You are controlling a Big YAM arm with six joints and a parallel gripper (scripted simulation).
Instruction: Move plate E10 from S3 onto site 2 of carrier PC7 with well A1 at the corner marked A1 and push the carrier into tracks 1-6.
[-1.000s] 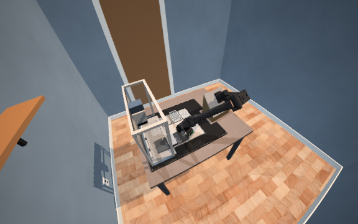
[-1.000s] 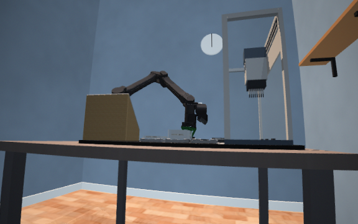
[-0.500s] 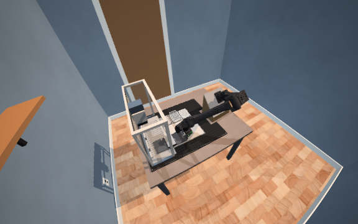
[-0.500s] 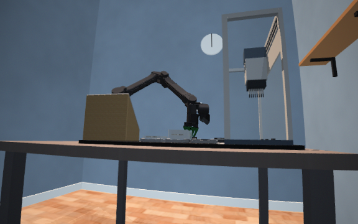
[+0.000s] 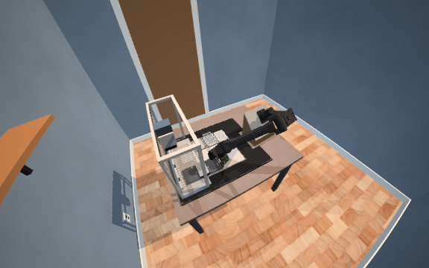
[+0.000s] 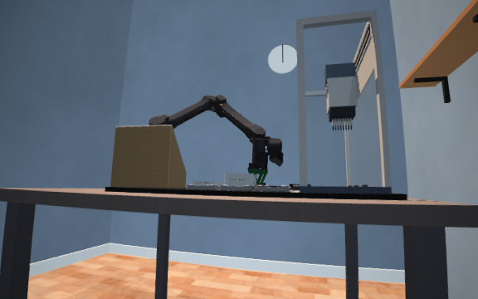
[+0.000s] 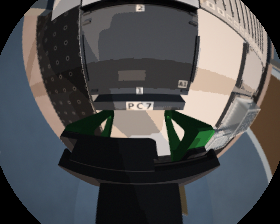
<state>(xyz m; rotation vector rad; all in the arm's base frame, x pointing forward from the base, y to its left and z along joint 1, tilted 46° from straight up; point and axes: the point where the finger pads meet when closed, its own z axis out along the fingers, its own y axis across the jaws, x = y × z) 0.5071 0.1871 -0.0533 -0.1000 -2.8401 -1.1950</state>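
Observation:
Carrier PC7 [image 7: 141,45] [image 5: 211,164] runs from the apron into the rails. Its site 1 is empty, and its handle with the PC7 label [image 7: 139,106] faces me. A pale plate edge [image 7: 141,2] shows beyond the "2" mark in the wrist view; in the top view a pale plate [image 5: 202,170] stands at the carrier's middle. Its seating and A1 corner cannot be made out. My gripper [image 7: 139,110] [image 6: 260,183] is open and empty, low over the apron just behind the handle; contact cannot be told. The lamps cannot be made out.
Deep-well block E07 [image 6: 239,179] [image 7: 241,116] [image 5: 210,138] stands on S2 and plate E01 [image 6: 202,183] [image 5: 220,135] on S1, right of the gripper in the wrist view. Nest S3 [image 7: 252,67] looks empty. The instrument's frame [image 5: 204,164] [image 6: 301,104] rises over the rails.

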